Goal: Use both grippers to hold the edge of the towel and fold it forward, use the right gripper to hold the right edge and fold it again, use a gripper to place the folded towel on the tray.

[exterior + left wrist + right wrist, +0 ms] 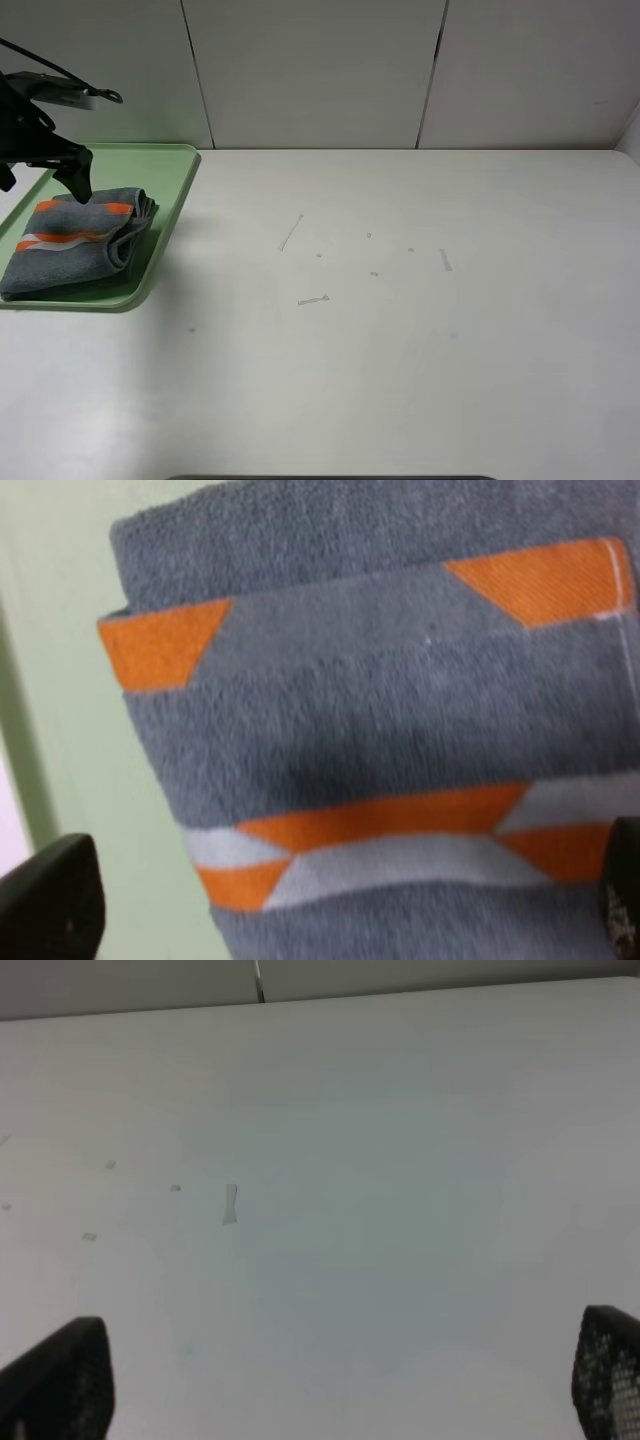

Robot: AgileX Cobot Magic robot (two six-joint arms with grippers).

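Note:
The folded dark grey towel (85,240), with orange and white stripes on top, lies inside the pale green tray (172,175) at the table's far left. My left gripper (42,178) hangs just above the towel's far edge, jaws open and holding nothing. In the left wrist view the towel (380,700) fills the picture with the tray (55,730) beside it, and the left gripper (335,910) shows one black fingertip in each lower corner, wide apart. The right gripper (332,1380) is open over bare white table; the exterior high view does not show it.
The white table (400,330) carries a few small scuff marks (312,299) near its middle. Grey wall panels (320,70) close off the back. A dark strip (330,477) runs along the front edge.

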